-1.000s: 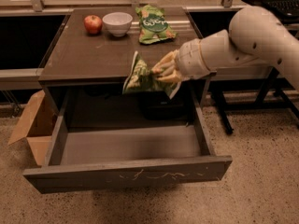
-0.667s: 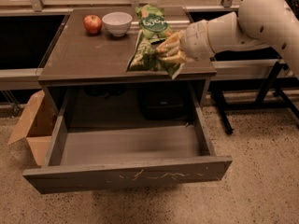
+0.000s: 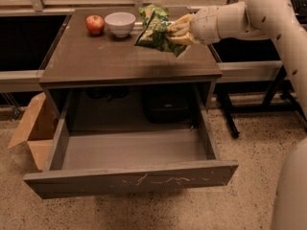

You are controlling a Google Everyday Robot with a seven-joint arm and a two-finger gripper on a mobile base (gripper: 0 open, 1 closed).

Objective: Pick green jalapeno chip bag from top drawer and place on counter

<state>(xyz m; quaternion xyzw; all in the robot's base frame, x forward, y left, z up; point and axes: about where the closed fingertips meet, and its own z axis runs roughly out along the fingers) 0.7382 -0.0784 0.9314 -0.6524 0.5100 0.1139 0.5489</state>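
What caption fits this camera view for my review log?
The gripper holds the chip bag over the counter, near a bowl and apple; drawer open below.

No lettering, brand name or number is showing legibly anywhere. The chip bag (image 3: 154, 36), which the gripper (image 3: 175, 32) is clasping just above the right rear part of the counter (image 3: 96, 61), is presenting only mottled green and yellowish print, with no word that can be made out. The pale marks that are showing on the front of the drawer (image 3: 129, 182) are scratches, not characters.
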